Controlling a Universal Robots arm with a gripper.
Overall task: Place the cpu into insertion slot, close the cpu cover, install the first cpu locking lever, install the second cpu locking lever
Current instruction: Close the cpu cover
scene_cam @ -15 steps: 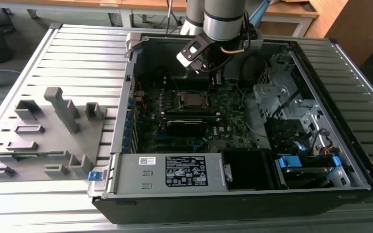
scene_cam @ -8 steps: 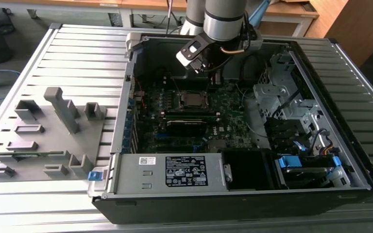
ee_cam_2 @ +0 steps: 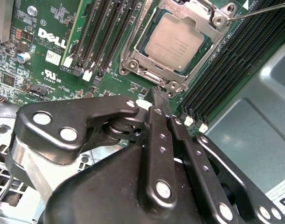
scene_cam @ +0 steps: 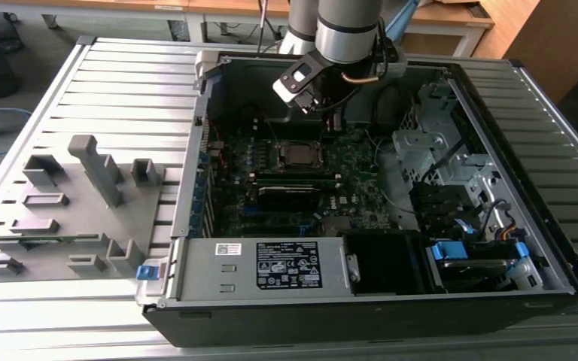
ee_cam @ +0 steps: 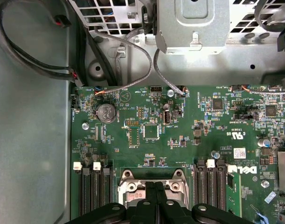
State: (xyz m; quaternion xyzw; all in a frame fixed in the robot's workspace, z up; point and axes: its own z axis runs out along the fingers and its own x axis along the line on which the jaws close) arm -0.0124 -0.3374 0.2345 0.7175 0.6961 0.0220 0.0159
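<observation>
Silver cpu (scene_cam: 297,153) lies near the middle of the green board (scene_cam: 354,162) inside an open computer case (scene_cam: 530,226) in the exterior view, with the gripper (scene_cam: 327,120) hanging just above it. In the second wrist view the cpu sits in the insertion slot (ee_cam_2: 176,85), with the shiny cover (ee_cam_2: 136,44) flat around it. The fingers (ee_cam_2: 157,121) are pressed together, grasping nothing, near the cover's corner. In the first wrist view they hover over the cover's edge.
</observation>
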